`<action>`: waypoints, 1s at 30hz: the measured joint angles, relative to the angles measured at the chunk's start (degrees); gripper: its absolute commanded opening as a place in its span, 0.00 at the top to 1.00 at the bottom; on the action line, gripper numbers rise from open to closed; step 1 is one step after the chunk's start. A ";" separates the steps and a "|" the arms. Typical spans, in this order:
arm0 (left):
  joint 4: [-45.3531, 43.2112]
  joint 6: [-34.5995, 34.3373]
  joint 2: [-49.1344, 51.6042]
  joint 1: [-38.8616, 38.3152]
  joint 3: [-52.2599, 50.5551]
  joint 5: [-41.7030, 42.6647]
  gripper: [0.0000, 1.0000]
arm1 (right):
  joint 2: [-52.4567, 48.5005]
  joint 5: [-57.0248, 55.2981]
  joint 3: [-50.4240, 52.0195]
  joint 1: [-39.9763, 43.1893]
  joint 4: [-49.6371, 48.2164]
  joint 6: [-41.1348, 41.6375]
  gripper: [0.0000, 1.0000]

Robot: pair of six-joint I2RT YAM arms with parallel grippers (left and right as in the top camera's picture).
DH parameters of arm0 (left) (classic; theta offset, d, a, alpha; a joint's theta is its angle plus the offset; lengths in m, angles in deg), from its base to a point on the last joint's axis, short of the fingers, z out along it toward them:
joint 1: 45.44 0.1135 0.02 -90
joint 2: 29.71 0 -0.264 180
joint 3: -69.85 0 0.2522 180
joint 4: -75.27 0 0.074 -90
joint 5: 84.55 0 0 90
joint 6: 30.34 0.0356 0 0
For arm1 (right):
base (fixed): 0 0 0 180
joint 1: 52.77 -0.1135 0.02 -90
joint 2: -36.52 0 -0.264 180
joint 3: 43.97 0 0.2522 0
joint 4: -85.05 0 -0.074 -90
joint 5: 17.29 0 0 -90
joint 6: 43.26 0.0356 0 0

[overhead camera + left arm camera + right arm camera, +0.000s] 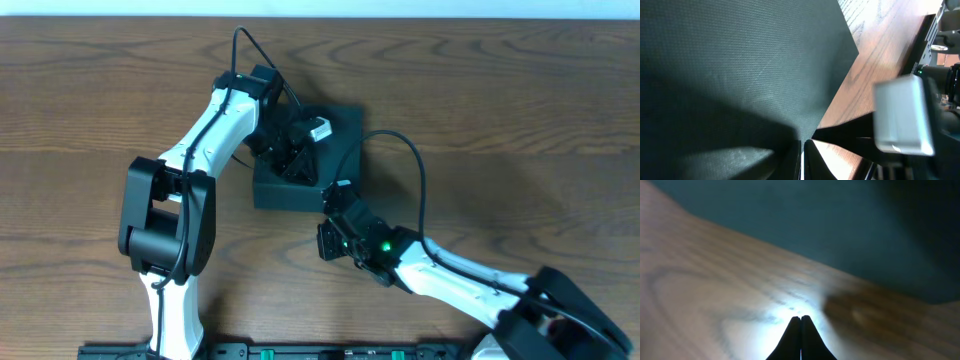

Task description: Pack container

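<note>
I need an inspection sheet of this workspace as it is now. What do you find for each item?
Surface: wooden table, bare around the box.
Job's things: dark box at the centre, lid looks shut.
Clutter: nothing seen.
Grippers: left pincer shut, tips at the box's top edge; right pincer shut, low over the table beside the box.
Cables: left cable and right cable, black, each looping above its arm.
Surroundings: pale strip beyond the far edge; black rail at the near edge.
</note>
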 measured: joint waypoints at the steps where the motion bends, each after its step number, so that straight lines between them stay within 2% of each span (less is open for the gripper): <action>1: -0.04 0.00 0.00 -0.11 0.00 -0.04 0.94 | -0.79 -0.98 0.00 -0.07 -0.44 0.90 0.99; 9: -0.33 -0.02 0.00 -0.35 -0.02 -0.44 0.94 | -2.84 -9.05 0.00 -0.33 -4.17 8.22 0.99; 17: -0.90 -0.02 -0.02 -0.35 -0.22 -0.39 0.95 | -2.89 -11.65 0.00 -0.35 -7.91 12.52 0.98; 30: -1.46 -0.92 -0.09 -0.55 -0.28 -0.39 0.94 | -2.89 -14.71 0.00 -0.37 -10.19 14.45 0.98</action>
